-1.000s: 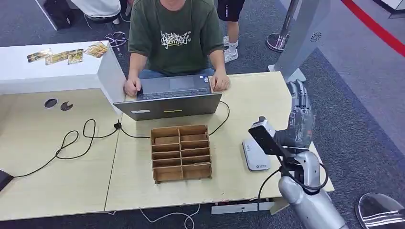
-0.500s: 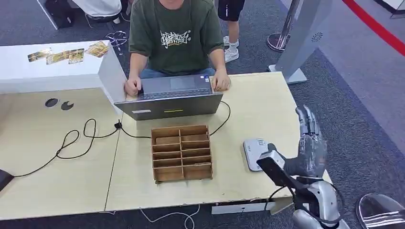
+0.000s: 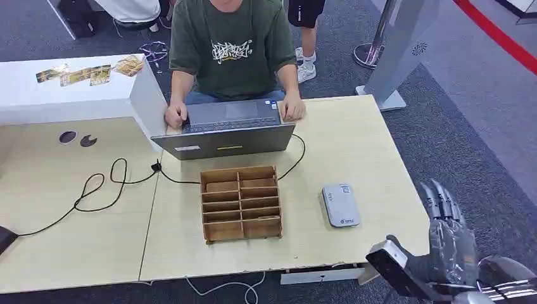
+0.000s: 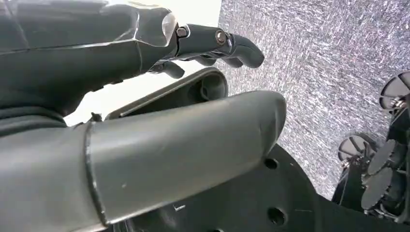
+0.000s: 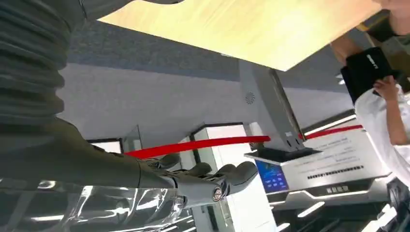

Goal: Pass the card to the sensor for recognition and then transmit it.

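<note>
Several yellowish cards (image 3: 82, 73) lie on the white counter at the far left. The grey card sensor (image 3: 341, 204) lies flat on the wooden table, right of the wooden divider box (image 3: 240, 202). My right hand (image 3: 446, 247) hangs off the table's near right corner, fingers straight and apart, holding nothing. In the right wrist view its fingers (image 5: 212, 181) stretch out in open air. In the left wrist view my left hand (image 4: 159, 87) has its fingers (image 4: 217, 41) extended and its thumb apart, with nothing in it.
A person sits at the far side with hands resting beside a grey laptop (image 3: 225, 130). A black cable (image 3: 101, 187) snakes across the left of the table. A grey pedestal (image 3: 399, 47) stands on the carpet beyond the table's right end.
My right hand has dropped back from above the sensor, past the table's right edge, down to beside the near right corner. The sensor now lies uncovered.
</note>
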